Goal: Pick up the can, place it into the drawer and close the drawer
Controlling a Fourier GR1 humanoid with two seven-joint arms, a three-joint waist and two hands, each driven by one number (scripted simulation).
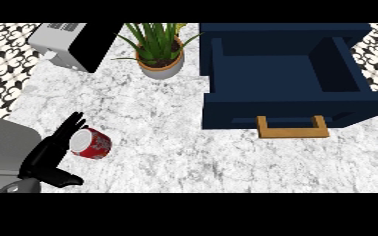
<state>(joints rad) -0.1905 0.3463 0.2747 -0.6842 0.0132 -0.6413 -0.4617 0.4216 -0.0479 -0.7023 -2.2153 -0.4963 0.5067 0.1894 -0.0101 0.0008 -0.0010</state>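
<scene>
Drawer [280,107] is standing open; we're seeing one red can [92,143] standing on the counter [184,145] beside left hand [46,155], fingers [72,124] spreading straight. One pot [162,70] is holding a plant [155,40].

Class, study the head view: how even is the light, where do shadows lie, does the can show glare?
Head view: the counter is evenly lit, without hard shadows; head view: the drawer looks darker inside than along its rim; head view: the can, by the left hand, shows no glare.
</scene>
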